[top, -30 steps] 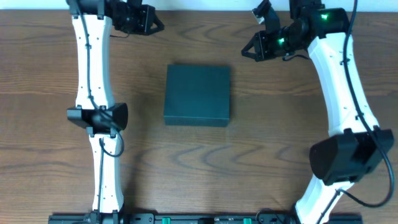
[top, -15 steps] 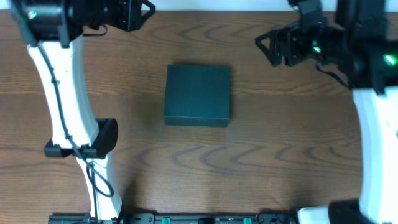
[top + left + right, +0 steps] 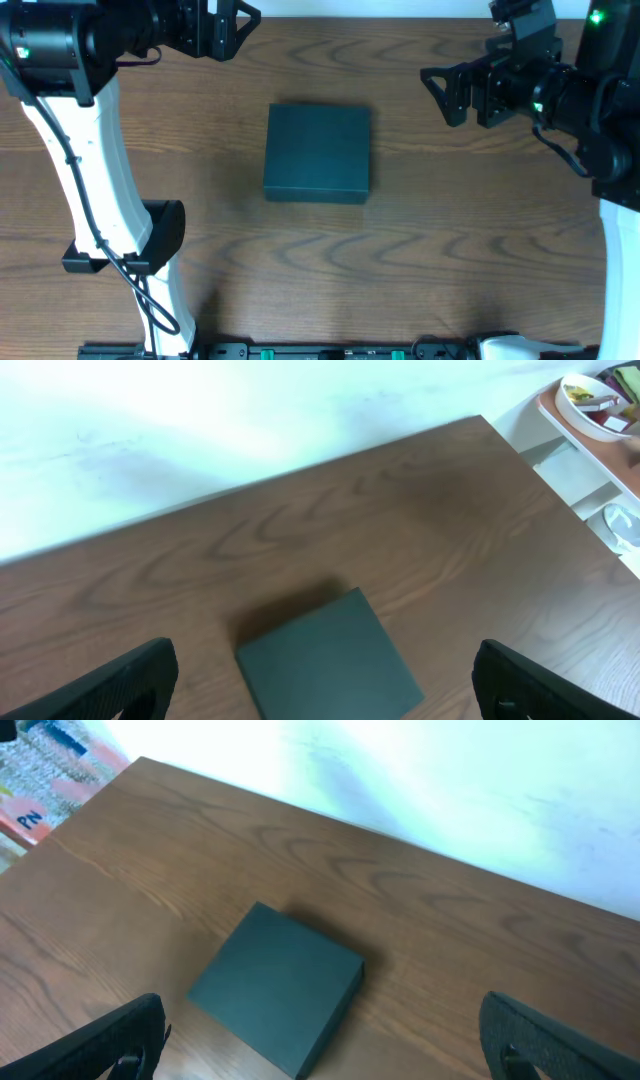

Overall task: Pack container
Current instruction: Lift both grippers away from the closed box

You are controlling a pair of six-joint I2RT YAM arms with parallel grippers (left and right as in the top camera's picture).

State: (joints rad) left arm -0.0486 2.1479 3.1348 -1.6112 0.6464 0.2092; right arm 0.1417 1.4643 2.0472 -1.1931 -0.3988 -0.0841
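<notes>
From the overhead camera I see the square, matte, dark charcoal-teal container (image 3: 318, 153) sitting near the middle of the brown wood-grain table (image 3: 450, 230), its flat lid down and its edges roughly square to the table edges. Nothing touches it, and both arms are well apart from it. The left gripper (image 3: 243, 28) hangs at the far edge of the table, up and to the left of the container, with its 2 black fingers spread and nothing between them. The right gripper (image 3: 438, 96) hangs at the far right side, level with a spot just beyond the container's far edge, and its jaws are also parted and empty. In the left wrist view the container (image 3: 330, 660) lies low in the centre of the picture, turned at a slight angle to the camera, and the black fingers (image 3: 120, 685) poke in at the 2 bottom corners, wide apart, with bare table between them and the box. A shelf holding a white bowl (image 3: 590, 400) shows at the upper right, off the table. In the right wrist view the container (image 3: 277, 985) sits low and left of centre, and the fingers (image 3: 110, 1045) show at the bottom corners, released. Some colourful printed material (image 3: 40, 780) lies beyond the table's corner at the upper left; I cannot tell what it is.
</notes>
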